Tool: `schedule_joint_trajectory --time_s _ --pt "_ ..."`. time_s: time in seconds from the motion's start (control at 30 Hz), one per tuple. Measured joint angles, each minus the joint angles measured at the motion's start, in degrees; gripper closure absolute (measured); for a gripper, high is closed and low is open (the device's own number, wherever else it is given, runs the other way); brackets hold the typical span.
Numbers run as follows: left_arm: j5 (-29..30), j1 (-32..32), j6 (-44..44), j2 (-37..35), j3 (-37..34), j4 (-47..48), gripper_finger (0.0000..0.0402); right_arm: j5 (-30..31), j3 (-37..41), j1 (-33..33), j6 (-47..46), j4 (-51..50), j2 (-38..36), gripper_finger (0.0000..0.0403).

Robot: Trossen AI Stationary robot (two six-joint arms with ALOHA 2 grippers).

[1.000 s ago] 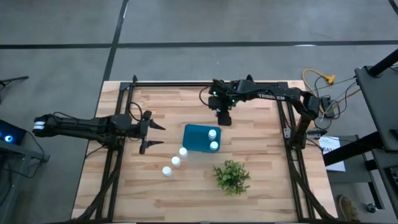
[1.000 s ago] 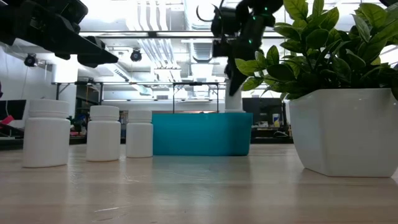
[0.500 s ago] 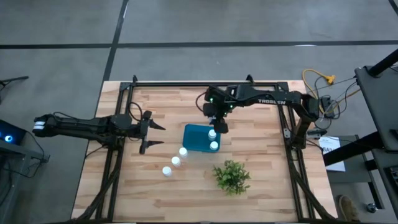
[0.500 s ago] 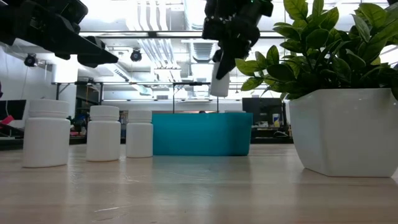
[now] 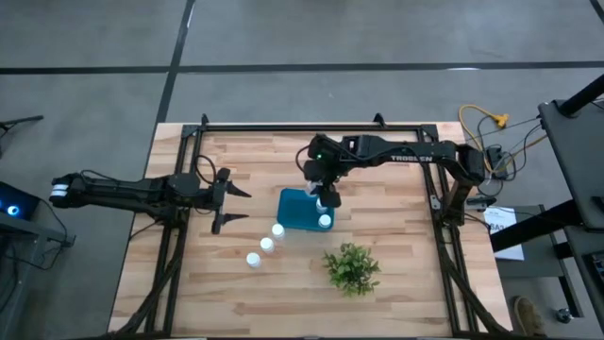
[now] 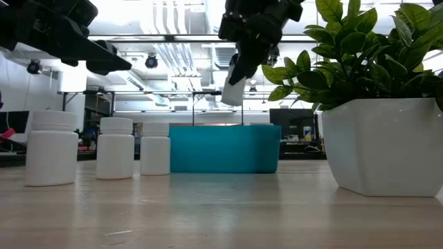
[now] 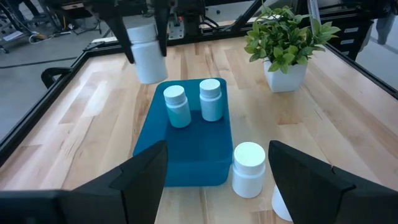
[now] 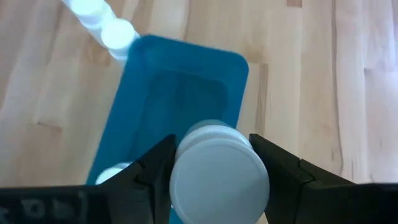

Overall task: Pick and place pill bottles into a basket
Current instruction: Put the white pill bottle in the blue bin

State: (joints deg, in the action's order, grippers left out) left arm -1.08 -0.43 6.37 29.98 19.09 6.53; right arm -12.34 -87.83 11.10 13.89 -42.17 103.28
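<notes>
High view: the right end effector (image 5: 324, 192) hangs over the far end of the basket (image 5: 295, 210), its fingers closed on the sides of a pill bottle (image 6: 234, 88). In the right wrist view that bottle (image 8: 219, 170) sits squarely between the two dark fingers (image 8: 152, 168), cap toward the camera, with the teal basket (image 8: 180, 87) directly beyond it. The low view shows the held bottle clear above the basket's rim (image 6: 225, 147), tilted, its long axis leaning off vertical with the base lower and toward the row of standing bottles.

Two more pill bottles (image 7: 211, 99) stand upright inside the basket, side by side, caps up. Three others stand upright on the counter (image 5: 226, 274) outside it, in a slanting row starting just beside the basket's near corner: one (image 5: 278, 229) next to the basket, one (image 5: 267, 245) farther along, one (image 5: 253, 259) last.

A small potted plant (image 5: 352, 267) stands on the counter near the basket, apart from it.

The left end effector (image 5: 231, 205) waits off to the basket's side, well apart from it, fingers spread wide and holding nothing.
</notes>
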Motion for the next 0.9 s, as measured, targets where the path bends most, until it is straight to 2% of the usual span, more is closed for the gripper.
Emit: schedule_joint_trajectory --time_s 0.17,0.47,0.9 --pt "-0.02 0.0 0.0 0.0 0.0 -0.01 0.014 -2.31 -0.05 -0.52 0.0 2.37 0.81 0.0239" --pt "0.0 -0.01 0.0 0.09 0.0 0.07 0.014 -2.84 -2.92 -0.64 1.34 1.53 6.52 0.0239" --pt "0.0 0.0 0.02 3.38 0.0 0.01 0.014 -4.46 -9.39 -1.81 2.83 -5.89 15.38 0.024"
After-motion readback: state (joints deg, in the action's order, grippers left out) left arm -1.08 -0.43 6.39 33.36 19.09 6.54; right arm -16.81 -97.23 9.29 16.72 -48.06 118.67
